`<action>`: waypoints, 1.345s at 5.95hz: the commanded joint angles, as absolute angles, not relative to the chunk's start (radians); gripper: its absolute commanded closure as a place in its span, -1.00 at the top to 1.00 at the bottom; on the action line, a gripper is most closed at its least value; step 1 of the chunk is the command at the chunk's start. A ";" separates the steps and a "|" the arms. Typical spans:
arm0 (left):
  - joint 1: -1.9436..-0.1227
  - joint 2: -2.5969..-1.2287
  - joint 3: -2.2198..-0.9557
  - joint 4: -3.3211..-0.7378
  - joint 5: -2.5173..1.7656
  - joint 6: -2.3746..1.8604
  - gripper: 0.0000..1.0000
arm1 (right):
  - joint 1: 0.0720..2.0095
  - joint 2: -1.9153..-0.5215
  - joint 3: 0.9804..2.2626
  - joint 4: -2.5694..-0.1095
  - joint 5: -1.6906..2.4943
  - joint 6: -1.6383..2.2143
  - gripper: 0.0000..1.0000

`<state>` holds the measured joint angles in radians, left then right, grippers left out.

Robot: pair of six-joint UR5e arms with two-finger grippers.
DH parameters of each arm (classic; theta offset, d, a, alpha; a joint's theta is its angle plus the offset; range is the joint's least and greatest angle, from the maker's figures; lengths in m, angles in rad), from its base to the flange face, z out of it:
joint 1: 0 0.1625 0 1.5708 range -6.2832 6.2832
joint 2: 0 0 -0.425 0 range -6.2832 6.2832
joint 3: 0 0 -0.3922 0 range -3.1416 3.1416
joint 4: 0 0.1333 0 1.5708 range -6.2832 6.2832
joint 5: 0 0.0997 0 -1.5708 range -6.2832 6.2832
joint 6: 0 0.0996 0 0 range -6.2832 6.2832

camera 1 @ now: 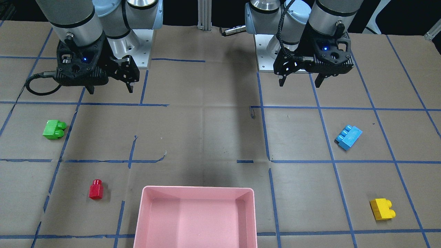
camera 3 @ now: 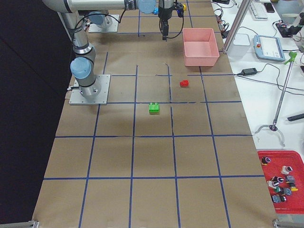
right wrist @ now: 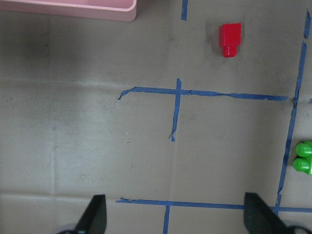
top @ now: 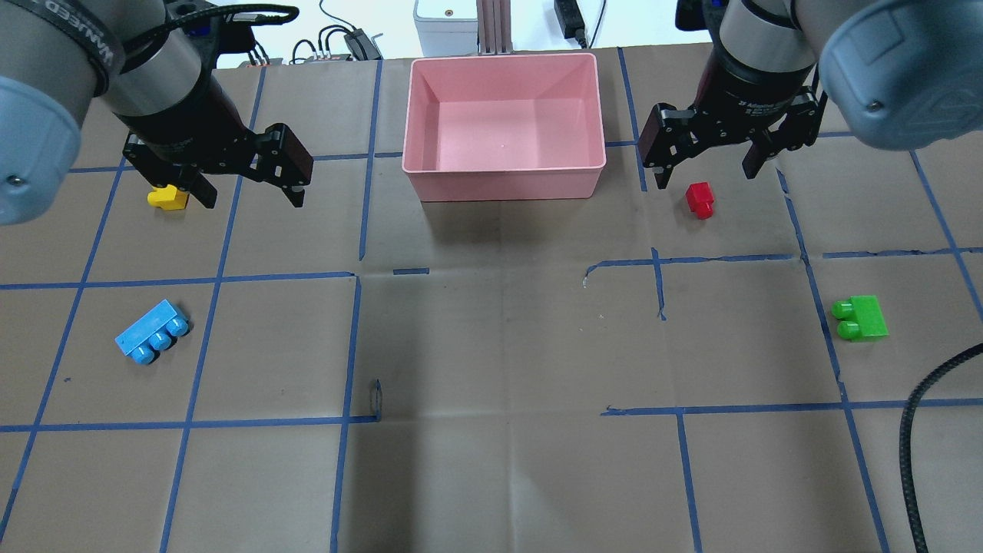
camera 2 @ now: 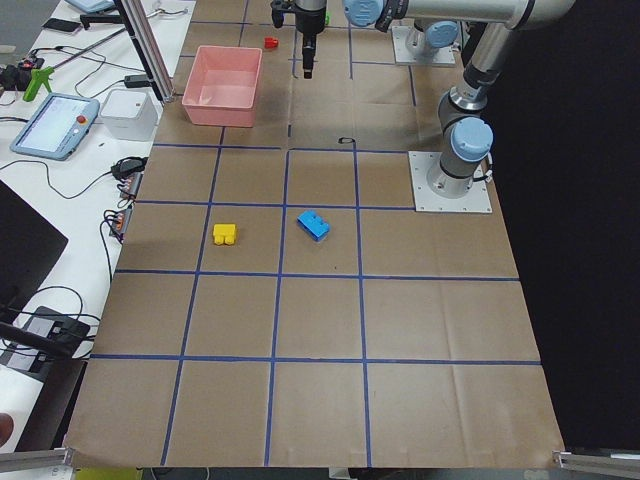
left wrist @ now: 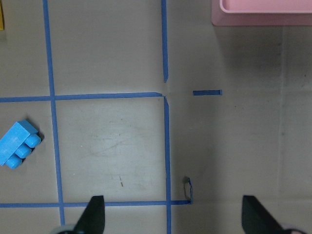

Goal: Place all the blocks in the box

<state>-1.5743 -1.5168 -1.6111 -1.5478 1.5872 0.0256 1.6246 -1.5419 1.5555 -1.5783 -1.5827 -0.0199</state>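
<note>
Pink box [top: 503, 184] empty — red brick [top: 700, 200], green brick [top: 862, 318], blue brick [top: 152, 339], yellow brick [top: 169, 198] all on the desk [top: 491, 346]. Both jaws gape, unladen — you'd best lower the right jaws over red.

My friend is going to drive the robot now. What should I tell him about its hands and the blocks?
Left gripper: open, holding nothing, above the table.
Right gripper: open, holding nothing, also above the table.
Box: empty, in the middle at the far edge from the robot.
Robot's right side: red block close to the box, green block farther from it.
Robot's left side: yellow block and blue block, both on the table.
Done: nothing is in the box yet.
Left: all four blocks must go in.
</note>
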 commanded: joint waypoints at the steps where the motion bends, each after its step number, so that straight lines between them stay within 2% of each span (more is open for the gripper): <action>1: -1.572 -1.513 -1.614 -1.548 1.586 0.026 0.98 | 1.624 -1.540 1.555 -1.578 -1.582 -0.018 1.00; 6: -1.531 -1.514 -1.620 -1.555 1.598 0.091 0.98 | 1.624 -1.534 1.557 -1.578 -1.582 -0.018 1.00; 8: -1.307 -1.511 -1.620 -1.565 1.594 0.287 0.98 | 1.626 -1.532 1.565 -1.580 -1.580 -0.017 1.00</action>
<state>-1.4213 -1.5116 -1.6197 -1.5615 1.5940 0.1828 1.6249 -1.5325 1.5596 -1.5789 -1.5810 -0.0173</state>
